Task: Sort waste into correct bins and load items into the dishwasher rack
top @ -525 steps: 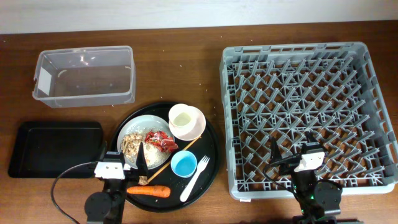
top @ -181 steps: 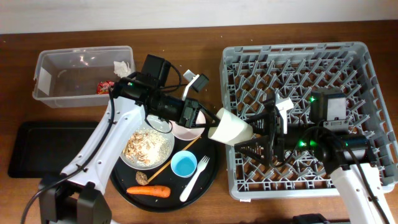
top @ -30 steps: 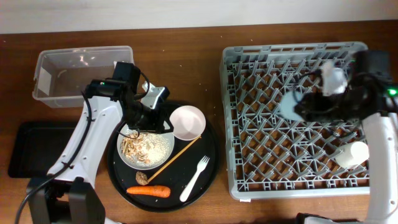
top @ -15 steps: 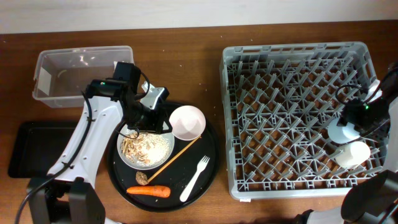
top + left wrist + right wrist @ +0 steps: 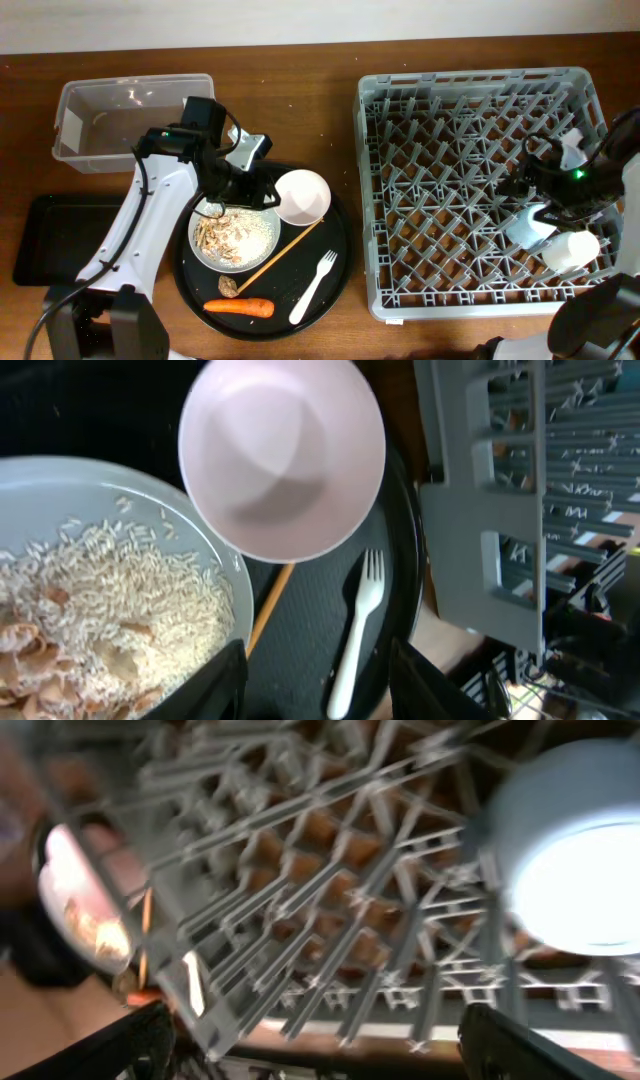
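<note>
Loading the rack (image 5: 450,120): light-blue cup (image 5: 527,224) lies inside, right hand (image 5: 332,1038) released. Our left hand (image 5: 320,682) is part open, empty. We expect a rim grip on the bowl (image 5: 282,455) next.

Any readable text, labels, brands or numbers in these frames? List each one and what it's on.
Nothing can be read in any view.
Tub: the white label on its left end is too small to read.
Rack: the faint marks on its ribs in the left wrist view are too blurred to read.
</note>
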`<action>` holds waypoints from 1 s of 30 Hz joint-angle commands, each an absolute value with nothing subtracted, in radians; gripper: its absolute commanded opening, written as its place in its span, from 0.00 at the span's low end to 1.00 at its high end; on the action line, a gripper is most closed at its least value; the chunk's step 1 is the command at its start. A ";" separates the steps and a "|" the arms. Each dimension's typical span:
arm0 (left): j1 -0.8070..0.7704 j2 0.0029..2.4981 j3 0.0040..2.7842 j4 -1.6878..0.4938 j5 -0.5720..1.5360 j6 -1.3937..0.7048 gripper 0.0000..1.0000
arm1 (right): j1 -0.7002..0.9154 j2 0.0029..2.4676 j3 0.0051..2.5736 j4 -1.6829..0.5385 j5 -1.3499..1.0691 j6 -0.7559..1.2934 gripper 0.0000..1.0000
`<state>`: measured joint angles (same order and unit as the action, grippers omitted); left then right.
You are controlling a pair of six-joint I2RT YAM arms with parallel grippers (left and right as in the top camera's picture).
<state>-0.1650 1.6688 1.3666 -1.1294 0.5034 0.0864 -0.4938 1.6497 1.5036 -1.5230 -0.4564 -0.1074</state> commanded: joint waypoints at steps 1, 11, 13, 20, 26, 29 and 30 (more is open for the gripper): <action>-0.165 1.657 1.372 -1.106 0.496 0.053 0.47 | -0.395 1.618 1.515 -1.552 -0.540 -0.179 0.93; -0.086 1.657 1.372 -1.263 0.046 -0.176 0.59 | 0.427 1.585 1.515 -1.222 -0.236 0.187 0.91; -0.002 1.657 1.372 -1.274 0.043 -0.191 0.66 | 0.546 1.624 1.515 -1.156 -0.113 0.295 0.93; 0.150 1.657 1.372 -1.287 0.063 -0.250 0.84 | 0.648 1.950 1.515 -0.957 -0.097 0.511 0.76; 0.151 1.657 1.372 -1.287 0.063 -0.250 0.84 | 0.649 2.050 1.515 -0.855 -0.088 0.593 0.46; 0.151 1.657 1.372 -1.288 0.063 -0.250 0.84 | 0.648 2.061 1.515 -0.856 -0.070 0.623 0.30; 0.151 1.657 1.372 -1.288 0.063 -0.250 0.84 | 0.648 2.061 1.515 -0.856 -0.070 0.623 0.27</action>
<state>0.1501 1.6688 1.3670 -1.2869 0.0666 -0.2333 0.6441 2.0415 1.5066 -0.8589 -0.0898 0.5987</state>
